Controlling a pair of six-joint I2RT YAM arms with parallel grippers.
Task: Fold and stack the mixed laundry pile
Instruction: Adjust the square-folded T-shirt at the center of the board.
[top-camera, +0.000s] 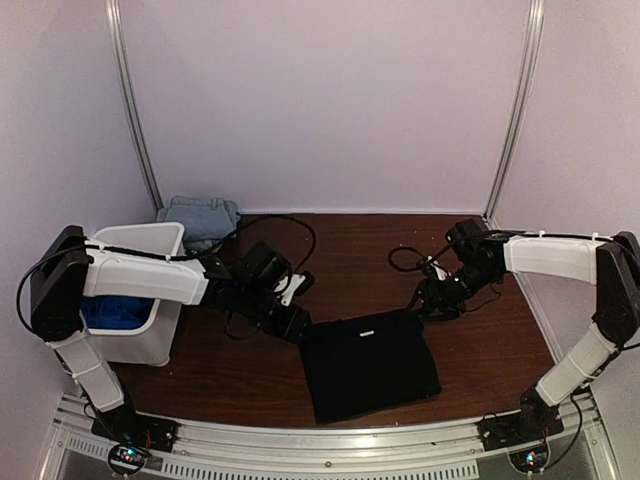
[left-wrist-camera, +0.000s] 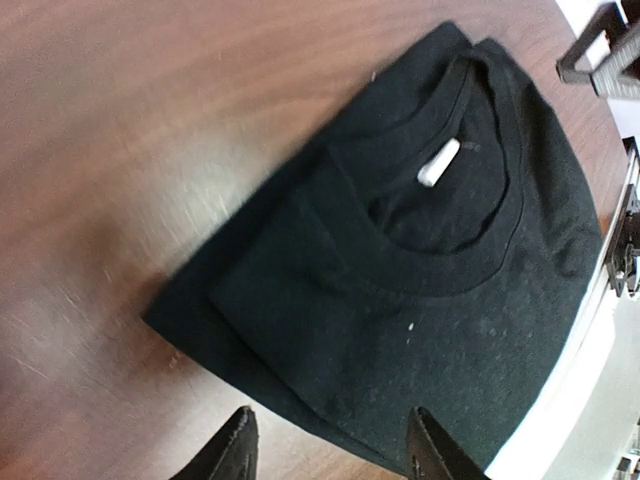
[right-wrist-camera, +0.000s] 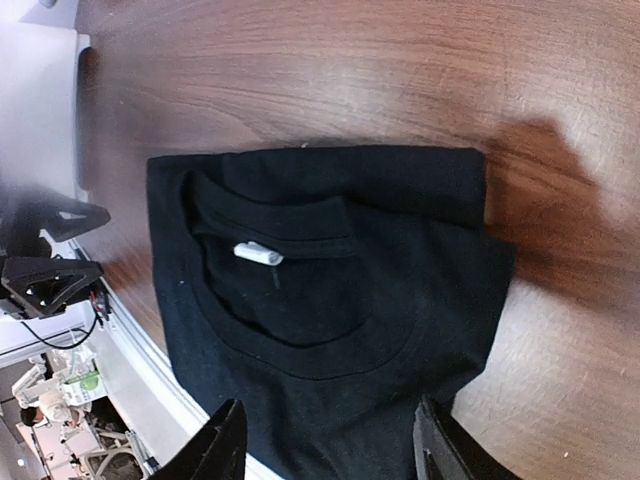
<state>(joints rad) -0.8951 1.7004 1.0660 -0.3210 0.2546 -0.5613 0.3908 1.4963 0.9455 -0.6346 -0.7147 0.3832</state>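
Observation:
A black T-shirt (top-camera: 370, 365) lies folded into a flat rectangle on the brown table, near the front edge, collar and white label (left-wrist-camera: 438, 163) facing up. My left gripper (top-camera: 295, 328) hovers at its left far corner. In the left wrist view the left gripper (left-wrist-camera: 332, 450) is open over the shirt's (left-wrist-camera: 420, 280) edge and holds nothing. My right gripper (top-camera: 425, 308) hangs at the right far corner. It is open (right-wrist-camera: 330, 445) above the shirt (right-wrist-camera: 330, 290), also empty. Light-blue denim pieces (top-camera: 200, 215) sit at the back left. Bright royal-blue fabric (top-camera: 110, 312) lies inside the bin.
A white plastic bin (top-camera: 150, 340) stands at the table's left edge beside the left arm. Black cables (top-camera: 290, 235) trail across the table behind both wrists. A metal rail (top-camera: 330, 440) runs along the front edge, close to the shirt's near side.

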